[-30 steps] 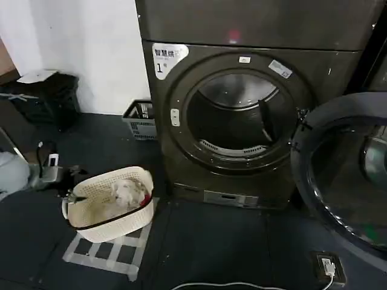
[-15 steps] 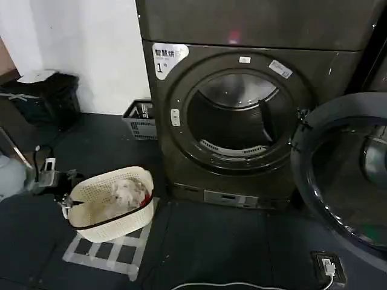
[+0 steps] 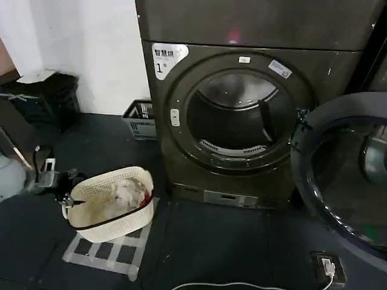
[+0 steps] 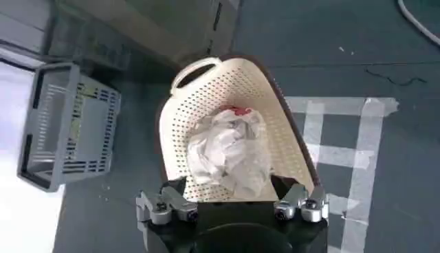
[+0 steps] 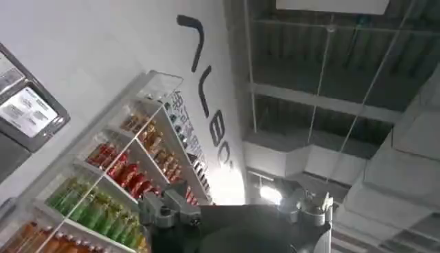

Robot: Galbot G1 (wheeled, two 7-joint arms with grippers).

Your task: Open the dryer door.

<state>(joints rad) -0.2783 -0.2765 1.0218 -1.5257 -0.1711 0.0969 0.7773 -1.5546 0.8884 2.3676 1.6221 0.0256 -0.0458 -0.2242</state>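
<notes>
Swinging wide, the dryer door leaves the drum mouth unobstructed.

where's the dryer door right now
In the head view the dryer door stands swung wide open on the right side, hinged beside the dryer's round drum opening and reaching down near the floor outlet.

A white sticker on the dryer's front panel reads "1"

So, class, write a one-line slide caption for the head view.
Dark front-loading dryer with its dark-rimmed round glass door swung open to the robot's right, cream perforated laundry basket on the floor.
</notes>
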